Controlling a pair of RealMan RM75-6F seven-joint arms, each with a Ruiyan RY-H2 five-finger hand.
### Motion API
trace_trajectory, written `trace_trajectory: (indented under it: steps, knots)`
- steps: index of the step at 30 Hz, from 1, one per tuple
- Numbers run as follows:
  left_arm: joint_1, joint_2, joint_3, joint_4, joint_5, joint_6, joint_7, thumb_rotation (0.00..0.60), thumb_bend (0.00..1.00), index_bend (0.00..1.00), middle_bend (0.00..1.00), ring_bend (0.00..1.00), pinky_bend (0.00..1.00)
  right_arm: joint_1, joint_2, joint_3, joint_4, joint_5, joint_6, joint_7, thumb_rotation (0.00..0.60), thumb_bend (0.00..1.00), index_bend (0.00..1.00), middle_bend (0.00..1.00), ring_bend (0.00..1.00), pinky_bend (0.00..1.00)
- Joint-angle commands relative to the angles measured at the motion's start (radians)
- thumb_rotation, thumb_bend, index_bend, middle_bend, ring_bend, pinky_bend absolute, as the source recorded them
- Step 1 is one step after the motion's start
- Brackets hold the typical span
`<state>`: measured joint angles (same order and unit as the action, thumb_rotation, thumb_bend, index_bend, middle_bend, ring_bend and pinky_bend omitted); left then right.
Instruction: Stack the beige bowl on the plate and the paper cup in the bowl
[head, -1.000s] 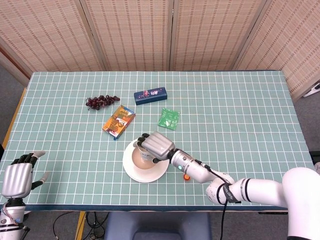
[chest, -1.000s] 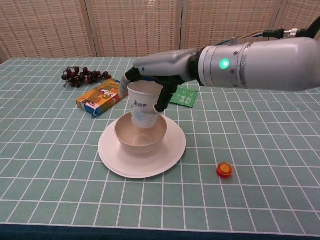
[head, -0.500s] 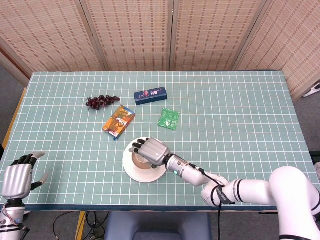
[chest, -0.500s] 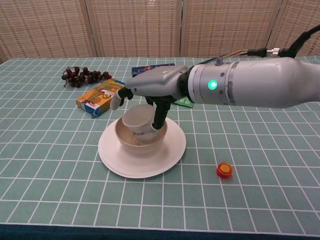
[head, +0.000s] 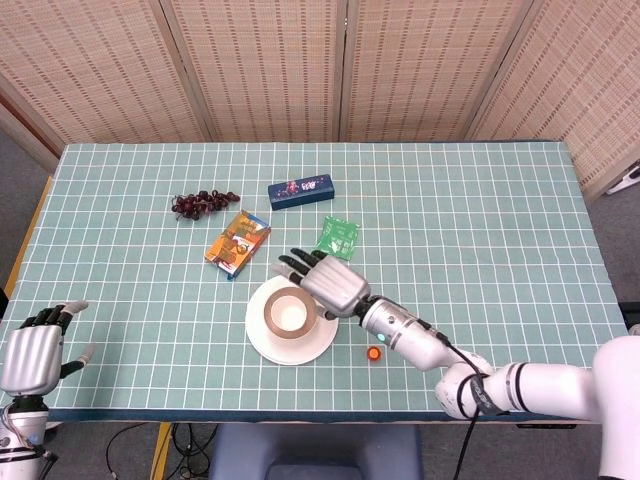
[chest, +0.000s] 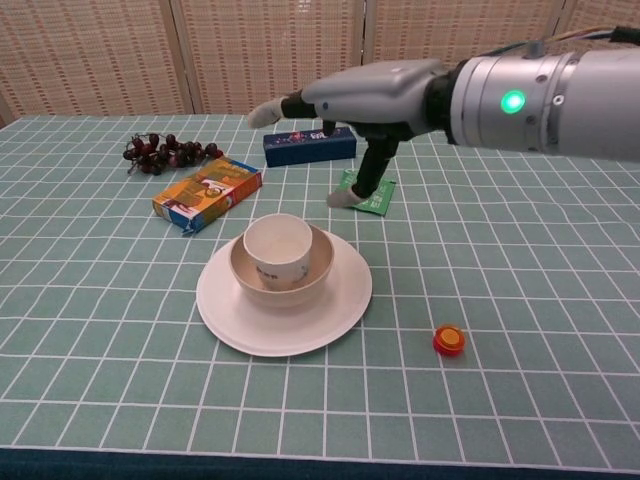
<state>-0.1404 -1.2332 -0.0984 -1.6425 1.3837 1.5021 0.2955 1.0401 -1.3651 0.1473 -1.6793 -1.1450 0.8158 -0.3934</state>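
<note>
Your right hand (chest: 365, 95) hung over the table with fingers spread, holding nothing, just beyond the plate (chest: 343, 297). The paper cup (chest: 279, 250) stood upright inside the bowl (chest: 316, 272), which sat on that plate. Your left hand (head: 33, 352) lay at the near table corner, fingers loosely apart, empty

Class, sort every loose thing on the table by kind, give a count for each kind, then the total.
Tableware: 3 – plate, beige bowl, paper cup
Boxes: 2 – orange box, blue box
Packets: 1 – green packet
Fruit: 1 – grapes
Caps: 1 – red cap
Total: 8
</note>
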Motion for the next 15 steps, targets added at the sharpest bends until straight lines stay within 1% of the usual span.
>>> trace_trajectory:
  steps: [1,4,8,12,15]
  knots:
    - [-0.003,0.003,-0.003,-0.002,-0.001,-0.004,0.000,0.600,0.22,0.28,0.34,0.34,0.44,-0.099,0.109,-0.031,-0.082,-0.041,0.130,-0.021,0.600,0.27,0.03,0.11,0.03,0.20]
    - [-0.006,0.005,-0.006,-0.003,-0.002,-0.007,0.000,0.600,0.22,0.28,0.34,0.34,0.44,-0.171,0.174,-0.058,-0.117,-0.050,0.208,-0.027,0.600,0.27,0.03,0.14,0.05,0.21]
    - [-0.011,0.007,-0.010,-0.003,-0.005,-0.014,0.002,0.600,0.22,0.28,0.34,0.34,0.44,-0.269,0.244,-0.097,-0.133,-0.073,0.302,-0.007,0.600,0.29,0.07,0.18,0.09,0.25]
    - [-0.017,0.005,-0.014,-0.002,-0.011,-0.021,0.007,0.600,0.22,0.28,0.34,0.34,0.44,-0.378,0.288,-0.137,-0.112,-0.100,0.401,0.037,0.600,0.31,0.09,0.20,0.11,0.26]
    - [-0.021,0.003,-0.017,-0.005,-0.013,-0.025,0.011,0.600,0.22,0.28,0.34,0.34,0.44,-0.476,0.300,-0.157,-0.072,-0.118,0.499,0.103,0.600,0.33,0.11,0.21,0.11,0.26]
